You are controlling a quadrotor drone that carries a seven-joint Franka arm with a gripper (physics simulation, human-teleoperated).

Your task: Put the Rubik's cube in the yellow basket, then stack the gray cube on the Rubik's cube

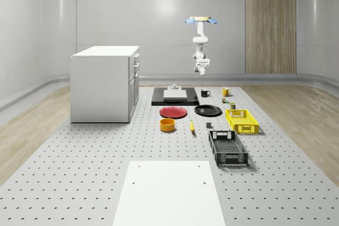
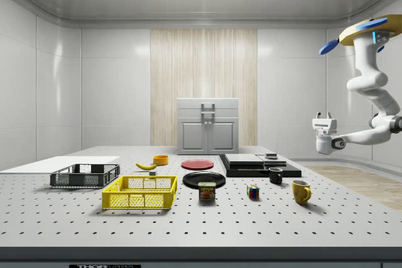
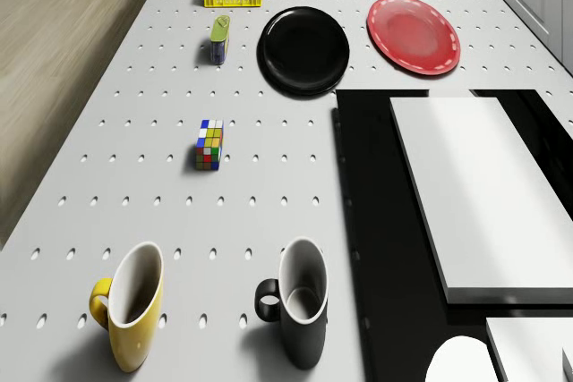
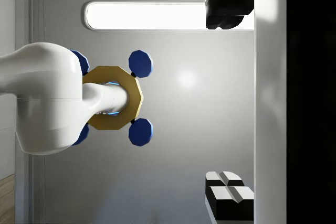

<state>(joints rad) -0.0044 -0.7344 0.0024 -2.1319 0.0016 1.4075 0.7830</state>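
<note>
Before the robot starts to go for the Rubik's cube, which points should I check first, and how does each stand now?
1. Rubik's cube free on the table, nothing touching it: ok.
2. Yellow basket empty: ok.
3. End effector open: ok, the fingers stand wide apart in the wrist view.
4. End effector over the Rubik's cube and facing down: not ok. It hangs high and faces up toward the drone, which hovers by the table's end near the mugs.
5. Gray cube free for later: ok.
</note>
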